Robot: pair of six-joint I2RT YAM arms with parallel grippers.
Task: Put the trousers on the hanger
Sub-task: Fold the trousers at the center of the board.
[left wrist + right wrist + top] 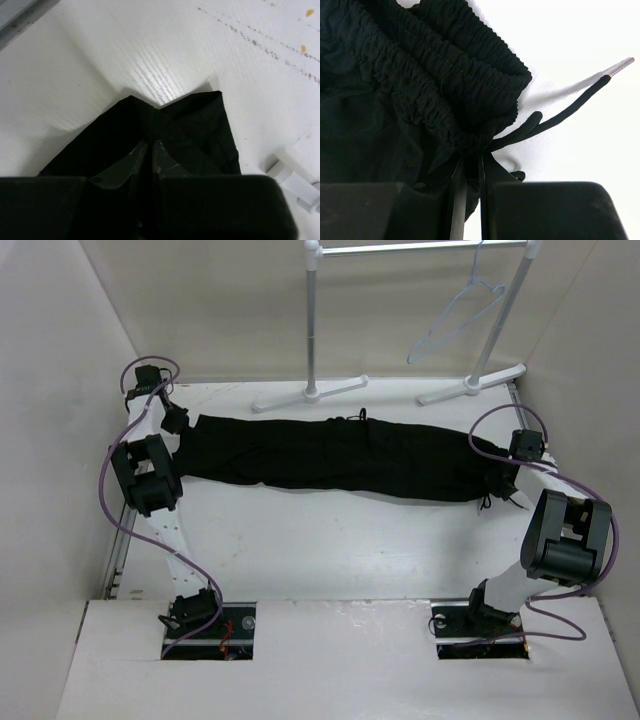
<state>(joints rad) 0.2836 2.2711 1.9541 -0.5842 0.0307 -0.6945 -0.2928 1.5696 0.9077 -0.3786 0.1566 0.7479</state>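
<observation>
The black trousers (pixel 340 455) lie stretched flat across the table from left to right. My left gripper (pixel 180 423) is shut on the leg-hem end of the trousers (pixel 165 135). My right gripper (pixel 512 478) is shut on the elastic waistband (pixel 445 95), with the drawstring (pixel 570 107) trailing to the right. The pale wire hanger (pixel 462 312) hangs from the rack's top rail at the back right, apart from the trousers.
The white clothes rack stands at the back, with its left pole (pixel 313 320), right pole (pixel 505 315) and feet (pixel 310 395) resting on the table just behind the trousers. Pale walls close in on both sides. A rack foot shows in the left wrist view (pixel 295 177).
</observation>
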